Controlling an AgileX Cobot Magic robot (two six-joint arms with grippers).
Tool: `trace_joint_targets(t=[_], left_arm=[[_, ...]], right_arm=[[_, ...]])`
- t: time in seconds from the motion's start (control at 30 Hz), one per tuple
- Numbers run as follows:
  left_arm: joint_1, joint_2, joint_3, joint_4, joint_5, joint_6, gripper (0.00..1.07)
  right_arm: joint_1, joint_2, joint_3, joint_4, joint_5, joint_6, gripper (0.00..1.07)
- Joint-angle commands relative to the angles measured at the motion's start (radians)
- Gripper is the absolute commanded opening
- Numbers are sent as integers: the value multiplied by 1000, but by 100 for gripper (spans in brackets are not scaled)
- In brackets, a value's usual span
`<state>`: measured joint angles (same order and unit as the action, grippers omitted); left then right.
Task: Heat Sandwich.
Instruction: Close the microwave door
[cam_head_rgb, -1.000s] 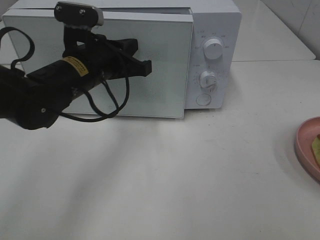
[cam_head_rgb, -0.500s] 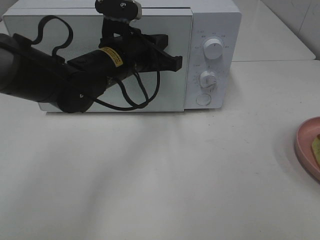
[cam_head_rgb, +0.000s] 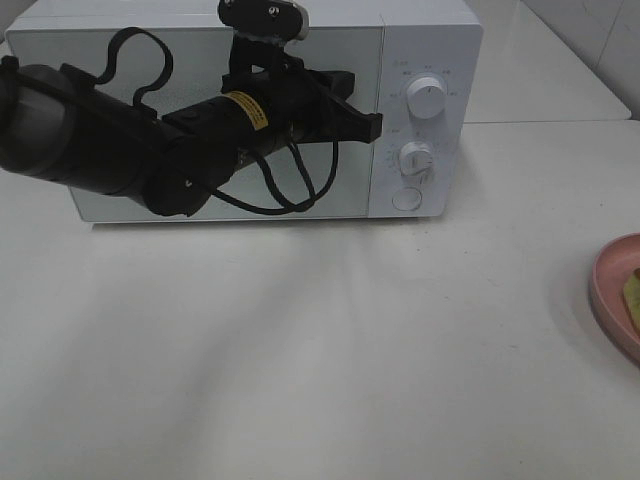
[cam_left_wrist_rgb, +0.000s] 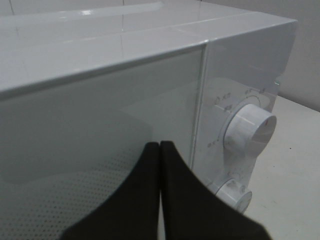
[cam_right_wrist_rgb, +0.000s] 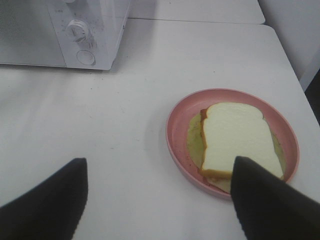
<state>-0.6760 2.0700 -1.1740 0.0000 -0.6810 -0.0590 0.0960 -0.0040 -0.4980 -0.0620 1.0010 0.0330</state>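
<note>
The left gripper (cam_head_rgb: 368, 122) hangs at the microwave (cam_head_rgb: 430, 40) door's right edge, beside the dials, jaws pressed together on nothing. The sandwich (cam_right_wrist_rgb: 235, 137) lies on a pink plate (cam_right_wrist_rgb: 175, 117) on the surface, right of the microwave. The right gripper (cam_right_wrist_rgb: 160, 200) hovers above the plate's near side, jaws spread wide.

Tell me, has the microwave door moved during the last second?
Yes. The door has swung shut: earlier it stood ajar, in front of the control panel; now it lies flush beside the panel, with the shut left gripper against it.

white microwave (cam_head_rgb: 420, 60), pink plate (cam_right_wrist_rgb: 180, 112)
</note>
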Motion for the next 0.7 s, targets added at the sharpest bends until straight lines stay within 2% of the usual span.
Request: trace_joint_targets(t=[0.03,0.37,0.7], left_arm=[[26,2,-24,-98,-13,-8,0],[25,-27,-12,-89,-7,-5,0],[21,-147,166,-89,-14,-7,0]], right_arm=[[-6,-28,1,0,-5,2,76],[-6,-28,1,0,-5,2,76],[-6,-28,1,0,-5,2,76]])
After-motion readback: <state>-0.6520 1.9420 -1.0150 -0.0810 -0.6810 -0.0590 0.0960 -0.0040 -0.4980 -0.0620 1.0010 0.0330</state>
